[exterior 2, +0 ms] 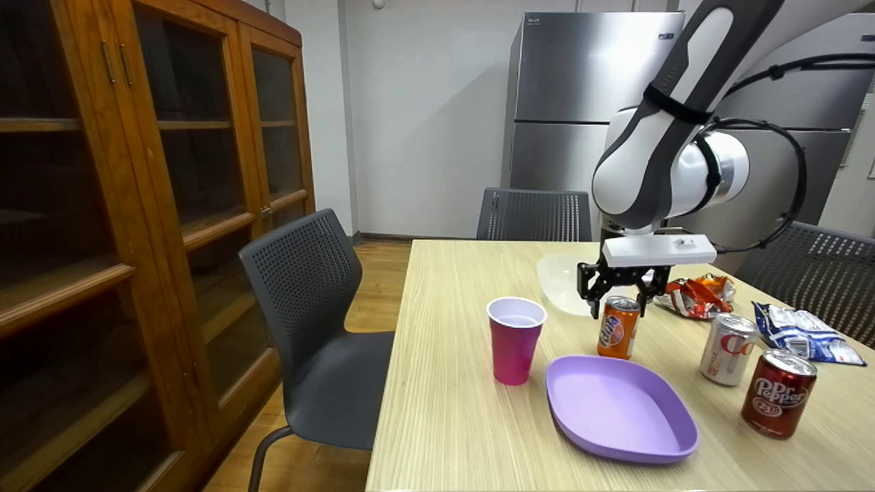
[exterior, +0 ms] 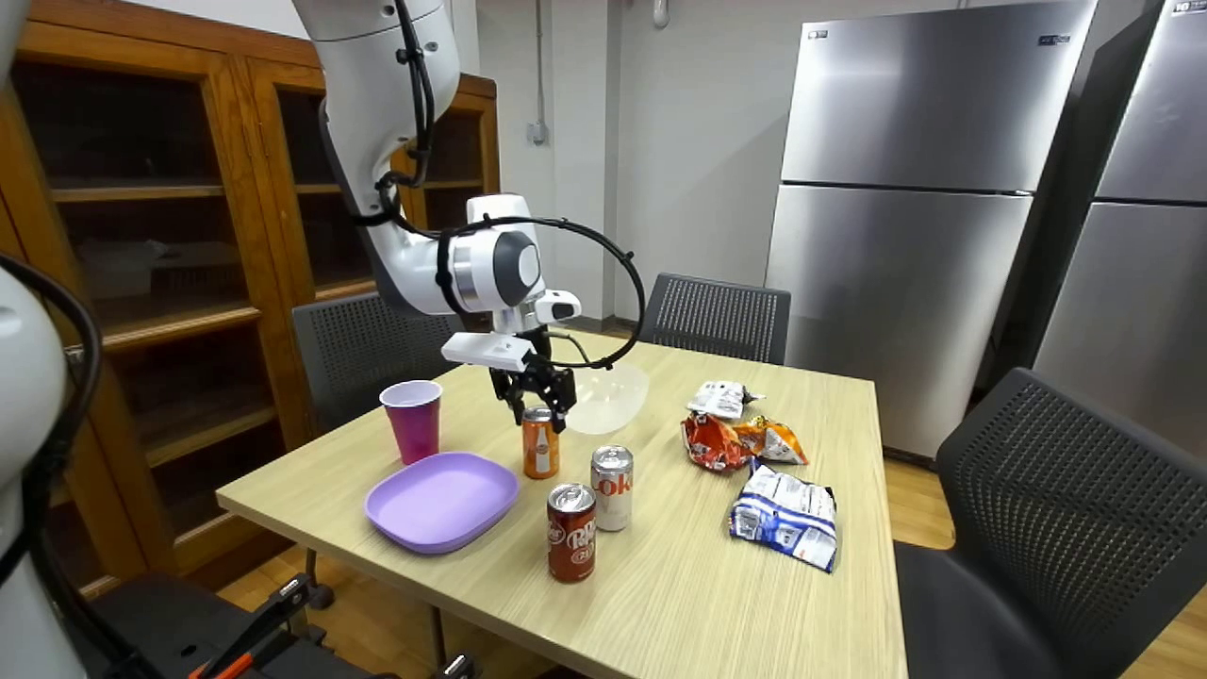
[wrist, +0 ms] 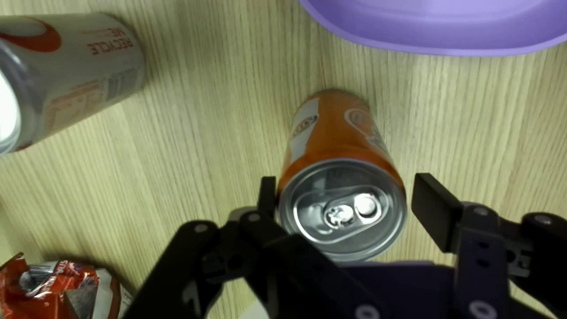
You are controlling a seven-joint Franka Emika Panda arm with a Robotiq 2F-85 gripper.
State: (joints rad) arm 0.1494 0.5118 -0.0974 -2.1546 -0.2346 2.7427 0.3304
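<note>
The gripper (wrist: 347,204) straddles the top of the upright orange can (exterior 2: 617,336), its 2 fingers (wrist: 434,210) apart, with a visible gap between 1 finger and the can rim in the wrist view. The can stands on the table (exterior: 717,604) between the purple plate (exterior: 443,500) and the translucent bowl (exterior: 608,401), with the silver can (exterior: 613,495) nearby.

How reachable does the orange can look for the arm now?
Probably yes: the open end effector straddles the top of the orange can, nothing else in between. A gap shows beside one finger in the wrist view; whether the other touches is unclear. The purple plate sits apart.
</note>
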